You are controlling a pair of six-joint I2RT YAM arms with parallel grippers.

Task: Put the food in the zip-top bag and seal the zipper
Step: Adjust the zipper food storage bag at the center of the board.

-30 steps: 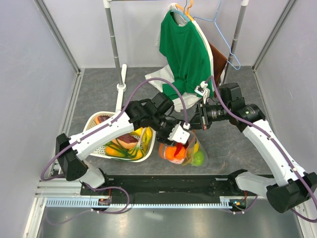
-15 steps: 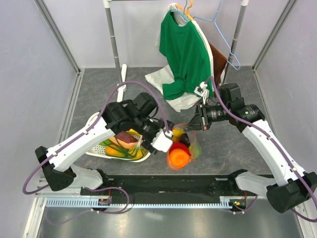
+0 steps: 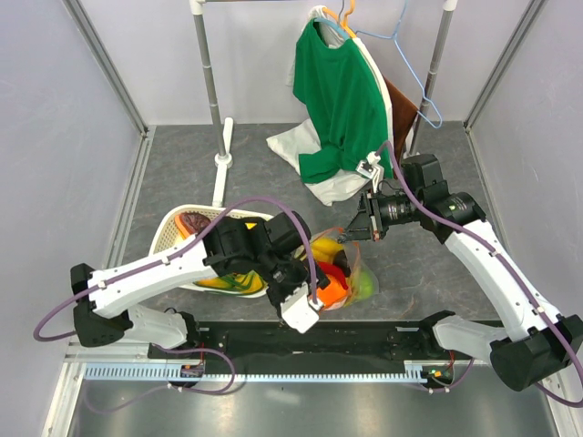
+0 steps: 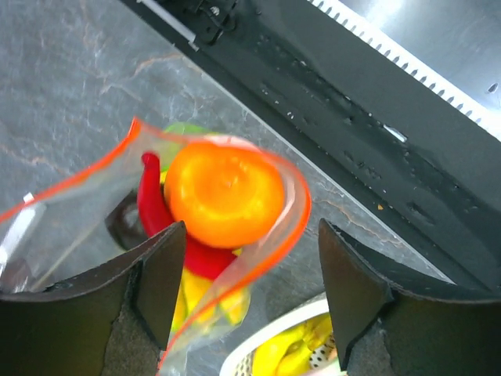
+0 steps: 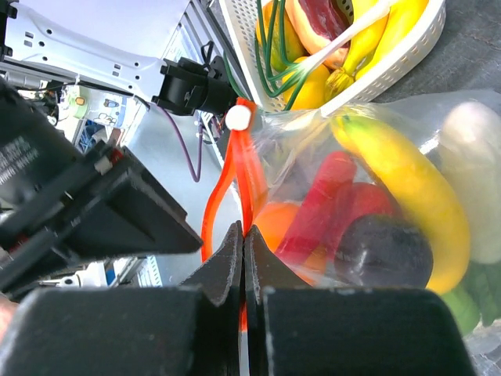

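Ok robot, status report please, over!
Left gripper open over the bag mouth. Right gripper shut on the zipper. Orange and banana inside the bag, mouth unsealed. More fruit in the basket.

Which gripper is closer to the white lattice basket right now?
Left. The left gripper hangs open beside the white lattice basket's right end, above the clear plastic bag. The right gripper is farther right, shut on the bag's orange-red zipper strip.

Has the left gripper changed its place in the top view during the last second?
Yes. The left gripper moved toward the black metal base rail at the near edge, away from the hanging green shirt.
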